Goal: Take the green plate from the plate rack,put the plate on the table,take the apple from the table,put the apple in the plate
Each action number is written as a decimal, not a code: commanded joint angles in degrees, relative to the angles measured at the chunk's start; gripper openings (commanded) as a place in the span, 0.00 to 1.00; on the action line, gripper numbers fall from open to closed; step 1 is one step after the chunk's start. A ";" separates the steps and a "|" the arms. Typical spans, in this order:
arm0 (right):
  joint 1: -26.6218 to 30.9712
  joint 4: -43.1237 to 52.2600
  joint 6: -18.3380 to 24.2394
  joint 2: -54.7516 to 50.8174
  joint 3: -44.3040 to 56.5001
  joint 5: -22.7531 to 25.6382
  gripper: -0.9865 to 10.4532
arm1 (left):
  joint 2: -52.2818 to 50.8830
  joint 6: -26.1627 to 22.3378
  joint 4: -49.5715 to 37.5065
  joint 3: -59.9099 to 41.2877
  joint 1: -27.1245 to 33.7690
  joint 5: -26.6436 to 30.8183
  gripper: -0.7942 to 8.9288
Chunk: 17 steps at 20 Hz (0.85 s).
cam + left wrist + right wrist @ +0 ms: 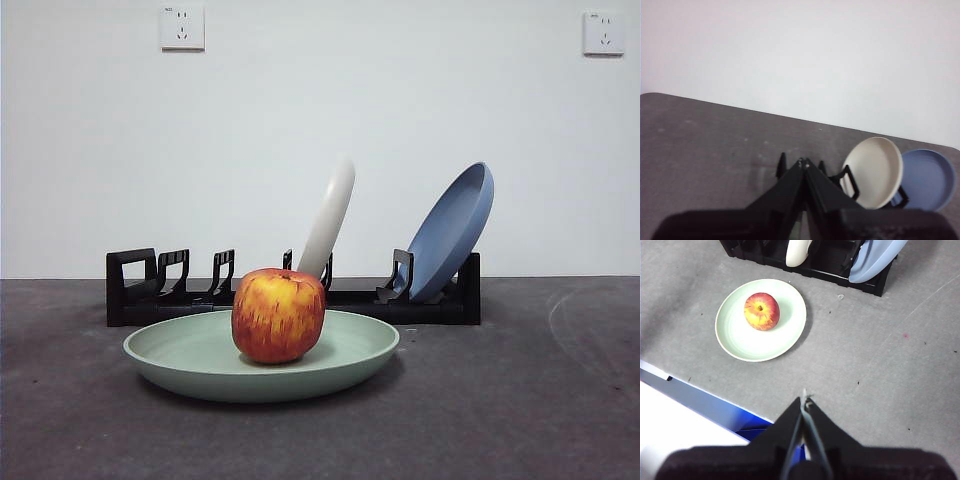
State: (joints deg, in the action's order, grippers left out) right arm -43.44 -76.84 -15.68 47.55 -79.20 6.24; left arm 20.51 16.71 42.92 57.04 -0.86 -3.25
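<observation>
Nearest to the front camera, a pale mint green plate (200, 362) lies flat on the dark grey table (520, 400). A red apple (278, 314) with yellow streaks sits upright inside the plate, a little off its middle, stem end up. From the right wrist camera, high above, the apple (761, 311) shows in the half of the plate (740, 340) nearer the rack, with bare green around it on every side.

Just behind the plate stands the long, low black plate rack (440, 305), running across the table, with a squared loop handle at one end. Two plates lean on edge in its slots: a cream-white plate (328, 218) near the middle of the rack, and a blue plate (455, 230) near the far end from the handle, both tilted the same way. The other slots hold nothing.

Both arms are up and away from the plate and touch nothing. The right gripper (805, 401) hangs over bare table, well apart from the green plate, its two black jaws closed tip to tip. The left gripper (803, 162) is likewise closed, its jaws meeting at a point, high up and away from the cream-white plate (874, 172) and the blue plate (930, 177).

Behind everything is a plain white wall (320, 130) with two sockets (182, 27) high up.
</observation>
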 commanded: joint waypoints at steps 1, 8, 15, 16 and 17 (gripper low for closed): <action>-0.09 0.31 -0.48 -0.02 0.35 0.33 0.09 | -4.33 0.46 -5.31 -8.20 1.60 -0.20 0.08; -0.09 0.31 -0.48 -0.02 0.35 1.75 0.09 | -16.37 1.36 -45.40 -40.30 3.72 -0.20 0.08; -0.09 0.31 -0.48 -0.02 0.35 1.75 0.09 | -20.20 0.85 -61.81 -55.10 3.74 5.31 0.08; -0.09 0.31 -0.48 -0.02 0.35 1.75 0.09 | -20.26 0.85 -61.99 -56.35 3.72 5.95 0.08; -0.09 0.28 -0.48 -0.02 0.35 1.73 0.09 | -20.26 0.81 -59.49 -56.46 3.74 6.36 0.08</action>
State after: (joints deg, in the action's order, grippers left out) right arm -43.44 -76.84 -15.68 47.55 -79.20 7.73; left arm 0.47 17.65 -15.94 1.02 2.70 2.85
